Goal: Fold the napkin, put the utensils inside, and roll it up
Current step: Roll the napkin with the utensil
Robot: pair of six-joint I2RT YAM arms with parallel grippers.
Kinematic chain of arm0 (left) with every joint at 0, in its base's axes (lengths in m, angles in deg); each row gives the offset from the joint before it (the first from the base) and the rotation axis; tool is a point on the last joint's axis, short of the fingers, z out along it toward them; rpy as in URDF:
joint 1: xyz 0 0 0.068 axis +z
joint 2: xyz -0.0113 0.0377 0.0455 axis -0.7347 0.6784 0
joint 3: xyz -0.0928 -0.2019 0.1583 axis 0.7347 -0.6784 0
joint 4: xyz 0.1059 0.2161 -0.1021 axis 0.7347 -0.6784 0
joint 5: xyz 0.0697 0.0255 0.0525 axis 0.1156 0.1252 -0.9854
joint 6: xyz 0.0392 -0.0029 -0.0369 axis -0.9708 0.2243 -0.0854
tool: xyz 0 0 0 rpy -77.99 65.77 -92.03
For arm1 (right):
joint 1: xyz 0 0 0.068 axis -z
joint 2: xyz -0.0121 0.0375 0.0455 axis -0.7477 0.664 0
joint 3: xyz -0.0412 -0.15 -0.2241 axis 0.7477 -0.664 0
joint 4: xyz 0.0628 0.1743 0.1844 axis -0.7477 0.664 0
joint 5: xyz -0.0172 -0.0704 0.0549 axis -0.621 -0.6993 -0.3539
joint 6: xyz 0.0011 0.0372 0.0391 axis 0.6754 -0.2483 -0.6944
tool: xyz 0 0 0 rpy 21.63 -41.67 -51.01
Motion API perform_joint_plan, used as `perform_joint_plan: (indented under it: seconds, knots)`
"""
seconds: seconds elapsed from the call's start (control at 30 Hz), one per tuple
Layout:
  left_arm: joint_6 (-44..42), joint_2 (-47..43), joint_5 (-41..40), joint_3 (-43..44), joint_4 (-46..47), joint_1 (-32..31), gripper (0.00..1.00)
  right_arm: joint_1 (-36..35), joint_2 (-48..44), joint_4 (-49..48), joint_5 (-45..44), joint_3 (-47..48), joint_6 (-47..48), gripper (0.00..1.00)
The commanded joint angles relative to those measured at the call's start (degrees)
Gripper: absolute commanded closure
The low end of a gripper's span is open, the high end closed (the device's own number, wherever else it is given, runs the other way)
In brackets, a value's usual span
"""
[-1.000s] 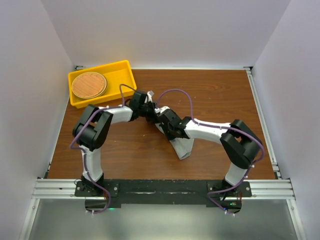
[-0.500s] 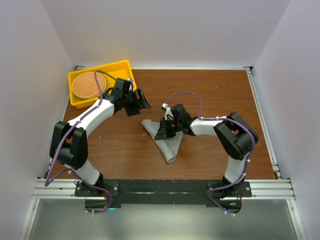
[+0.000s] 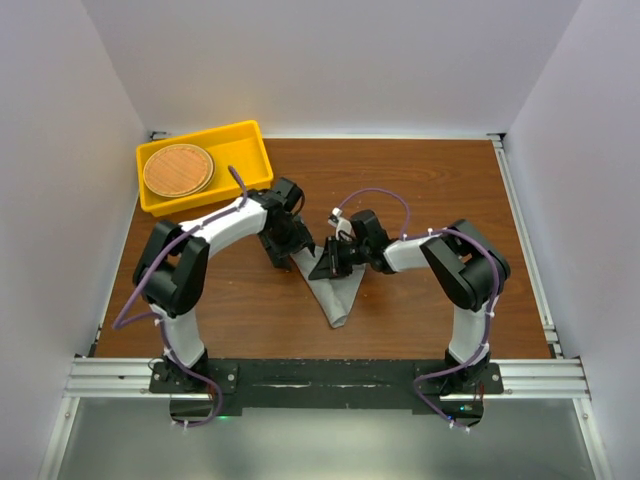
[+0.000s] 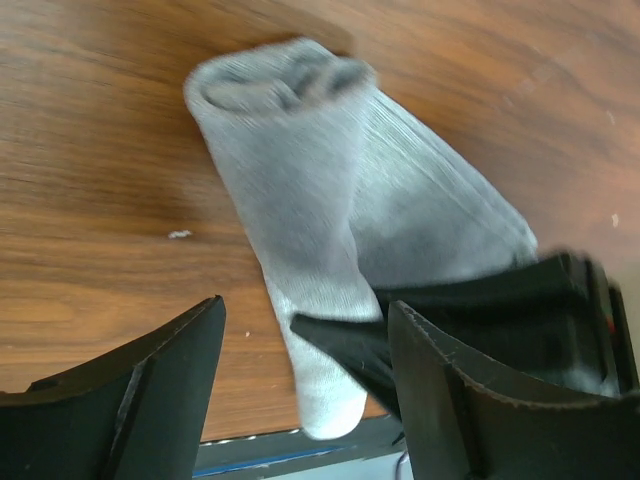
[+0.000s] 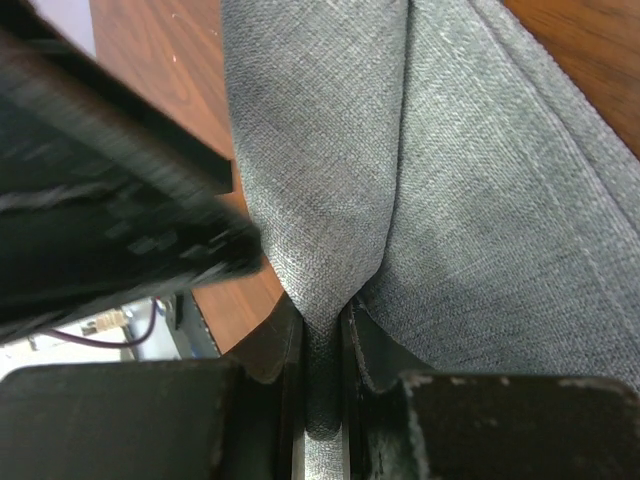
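Note:
The grey napkin [image 3: 338, 290] lies on the wooden table as a folded, partly rolled wedge with its point toward the near edge. My right gripper [image 3: 328, 267] is shut on a pinched fold of it; the right wrist view shows cloth [image 5: 480, 180] squeezed between the jaws [image 5: 322, 330]. My left gripper [image 3: 290, 247] is open at the napkin's upper left corner. In the left wrist view its fingers [image 4: 305, 310] straddle the rolled cloth [image 4: 300, 170] without gripping it, with the right gripper's finger between them. The utensils are hidden or out of view.
A yellow tray [image 3: 243, 152] stands at the back left and holds a round brown woven disc [image 3: 178, 170]. A metal rail [image 3: 320, 378] with the arm bases runs along the near edge. White walls enclose the table.
My left arm swung from near the yellow tray down to the napkin's upper left corner. My right gripper stayed shut on the cloth and shifted slightly left.

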State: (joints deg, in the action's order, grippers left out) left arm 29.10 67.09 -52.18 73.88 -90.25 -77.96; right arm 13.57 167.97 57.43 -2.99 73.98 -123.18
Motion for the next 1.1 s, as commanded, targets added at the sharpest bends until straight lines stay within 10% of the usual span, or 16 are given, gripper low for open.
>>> perform_joint_plan:
  seconds: [0.0,0.33,0.6,0.77,1.07]
  knots:
    - [7.8,3.7,-3.3,4.5,-4.3,-0.2,0.3,-0.5,0.8,7.5,0.1,2.5,6.9,1.0]
    - [12.2,11.0,-5.7,7.9,-7.2,-0.4,0.51,-0.9,0.4,23.0,-4.4,8.9,20.8,0.96]
    - [14.5,12.2,-4.9,6.6,-9.0,-0.8,0.98,-4.2,-5.4,36.7,-15.1,13.2,28.3,0.54]
    - [15.5,11.0,-3.4,4.6,-9.9,-1.3,1.0,-11.0,-12.7,42.6,-30.5,13.5,31.2,0.29]
    - [17.0,10.4,-0.7,4.0,-10.7,-2.1,1.0,-22.3,-16.8,37.4,-52.0,9.5,31.0,0.24]
